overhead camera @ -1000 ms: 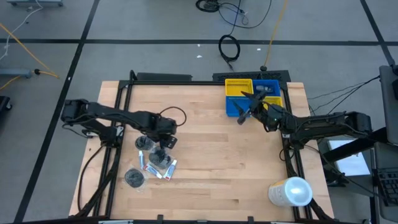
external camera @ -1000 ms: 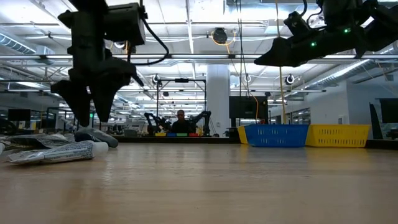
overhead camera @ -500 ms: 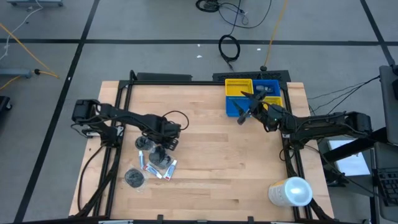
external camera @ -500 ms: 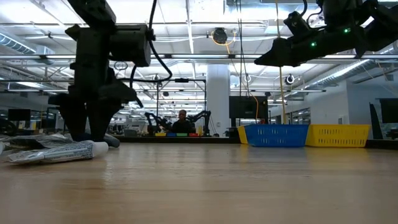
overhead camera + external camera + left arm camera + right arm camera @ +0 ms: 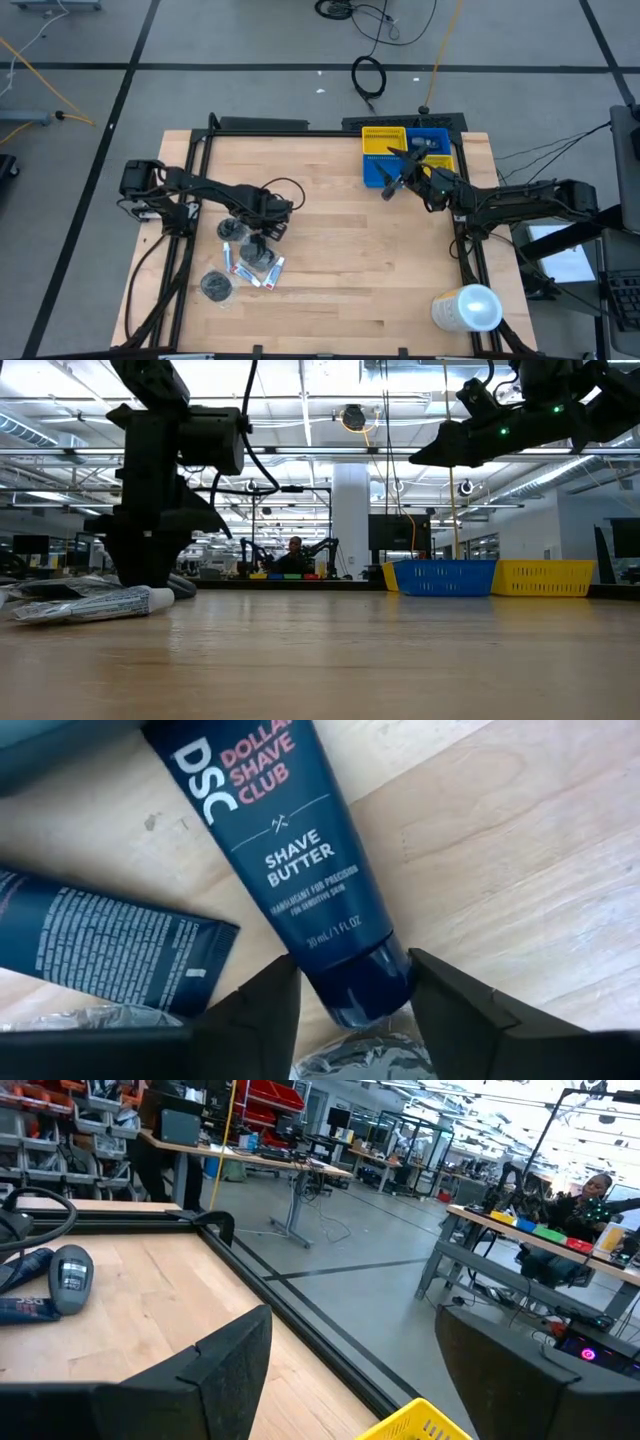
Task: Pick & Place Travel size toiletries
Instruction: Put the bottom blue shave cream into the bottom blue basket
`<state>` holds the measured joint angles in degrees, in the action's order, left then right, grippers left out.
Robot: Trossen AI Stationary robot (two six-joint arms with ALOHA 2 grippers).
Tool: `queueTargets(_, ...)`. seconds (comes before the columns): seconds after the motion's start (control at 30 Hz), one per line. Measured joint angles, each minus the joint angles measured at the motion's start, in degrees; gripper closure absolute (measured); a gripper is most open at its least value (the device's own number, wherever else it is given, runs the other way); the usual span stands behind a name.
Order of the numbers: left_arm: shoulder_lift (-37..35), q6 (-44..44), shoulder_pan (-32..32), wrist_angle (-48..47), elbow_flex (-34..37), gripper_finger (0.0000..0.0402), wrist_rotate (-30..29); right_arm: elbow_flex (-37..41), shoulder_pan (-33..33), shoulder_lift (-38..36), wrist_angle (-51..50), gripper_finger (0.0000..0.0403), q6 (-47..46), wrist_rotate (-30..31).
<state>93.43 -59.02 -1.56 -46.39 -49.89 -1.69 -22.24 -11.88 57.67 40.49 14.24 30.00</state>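
The dark blue shave butter tube (image 5: 290, 870) lies flat on the wooden table (image 5: 340, 250), running from the upper left of the left wrist view down to its lower centre, where its capped end sits between the two dark fingers (image 5: 250, 1020) of the left gripper (image 5: 345, 1010). It looks light and soft-walled, likely to squash if squeezed mid-body, with a smooth skin that could slip; the stiffer cap and shoulder, where the fingers now stand, seem the safest place to take hold. The fingers straddle that end closely, partly closed around it, but whether they already press on it cannot be told. A second dark tube (image 5: 110, 950) lies just beside it at the left of that view. In the high view the left gripper (image 5: 262, 232) is down among the toiletries (image 5: 250, 262) clustered at the lower left of the table, its arm reaching in from the left edge with the wrist bent steeply downward. The right gripper (image 5: 392, 186) hangs raised at the upper right, over the edge of the blue and yellow bins (image 5: 375, 150), fingers spread and empty.
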Motion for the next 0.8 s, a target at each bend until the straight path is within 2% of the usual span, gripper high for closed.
queueTargets(0.2,0.0,-0.3,-0.1,0.2,0.0,0.0256,-0.2,0.0,0.0,0.0,0.0,0.0133,0.0,0.0)
queueTargets(0.5,0.0,0.0,-1.5,0.3,0.0,0.0235,0.1,0.0,0.0,0.0,0.0,0.0135,0.0,0.0)
queueTargets(0.57,0.0,0.2,-1.8,0.3,0.0,0.0250,0.1,0.0,0.0,0.0,0.0,0.0137,0.0,0.0)
queueTargets(0.67,0.0,0.4,-1.8,0.3,0.0,0.0294,-0.2,0.0,0.0,0.0,0.0,0.0138,0.0,0.0)
queueTargets(0.8,0.0,0.9,-1.8,0.2,0.0,0.0299,-0.3,0.0,0.0,0.0,0.0,0.0138,0.0,0.0)
